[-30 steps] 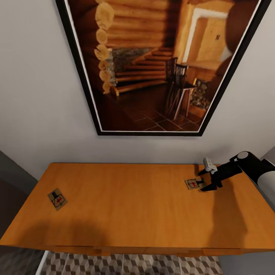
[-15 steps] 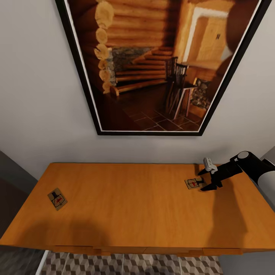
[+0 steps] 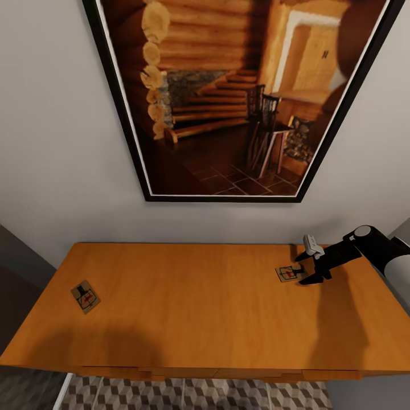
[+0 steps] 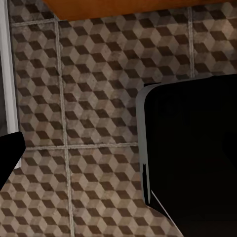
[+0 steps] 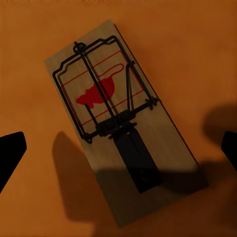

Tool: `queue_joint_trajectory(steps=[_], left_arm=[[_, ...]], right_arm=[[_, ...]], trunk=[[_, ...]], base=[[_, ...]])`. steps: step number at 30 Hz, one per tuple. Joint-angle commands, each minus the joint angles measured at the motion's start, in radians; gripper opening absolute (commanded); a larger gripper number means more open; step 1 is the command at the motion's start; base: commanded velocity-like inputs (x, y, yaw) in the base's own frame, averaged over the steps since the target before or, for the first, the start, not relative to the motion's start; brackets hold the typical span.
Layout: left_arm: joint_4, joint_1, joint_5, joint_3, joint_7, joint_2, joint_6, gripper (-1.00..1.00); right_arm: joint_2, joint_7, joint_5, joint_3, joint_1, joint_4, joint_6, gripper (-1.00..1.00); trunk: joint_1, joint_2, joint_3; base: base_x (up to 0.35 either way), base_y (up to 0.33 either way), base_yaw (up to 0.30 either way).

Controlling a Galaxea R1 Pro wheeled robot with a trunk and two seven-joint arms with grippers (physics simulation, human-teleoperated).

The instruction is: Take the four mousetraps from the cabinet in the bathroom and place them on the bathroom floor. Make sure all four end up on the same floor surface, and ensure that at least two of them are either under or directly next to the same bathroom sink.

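The right gripper (image 3: 307, 269) hovers with its fingers spread wide, empty, directly above a mousetrap (image 3: 289, 273) lying flat near the right end of the cabinet (image 3: 193, 307) top. A second mousetrap (image 3: 86, 296) lies well apart at the left end. This looks like the pickup step; next, lower and close on the board's edges.

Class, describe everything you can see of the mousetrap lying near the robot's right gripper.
The mousetrap is a flat rectangular tan board that looks wooden, carrying a dark wire frame, a coiled spring, a dark metal plate and a red mouse-shaped mark with thin red lines. It lies flat on the orange-brown cabinet top, near its right rear corner. The right gripper is open just over it, fingers either side; nothing grips it.
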Motion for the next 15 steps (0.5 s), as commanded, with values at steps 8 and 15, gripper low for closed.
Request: queue_joint_trajectory(steps=[8, 15], left_arm=[[0.003, -0.002, 0.003, -0.009, 0.004, -0.001, -0.005, 1.0], [0.003, -0.002, 0.003, -0.009, 0.004, -0.001, -0.005, 1.0]], right_arm=[[0.0, -0.002, 0.011, 0.004, 0.001, 0.001, -0.012, 1.0], [0.0, -0.002, 0.011, 0.004, 0.001, 0.001, -0.012, 1.0]], trunk=[[0.001, -0.001, -0.002], [0.001, -0.001, -0.002]], base=[[0.0, 0.0, 0.0], [0.0, 0.0, 0.0]])
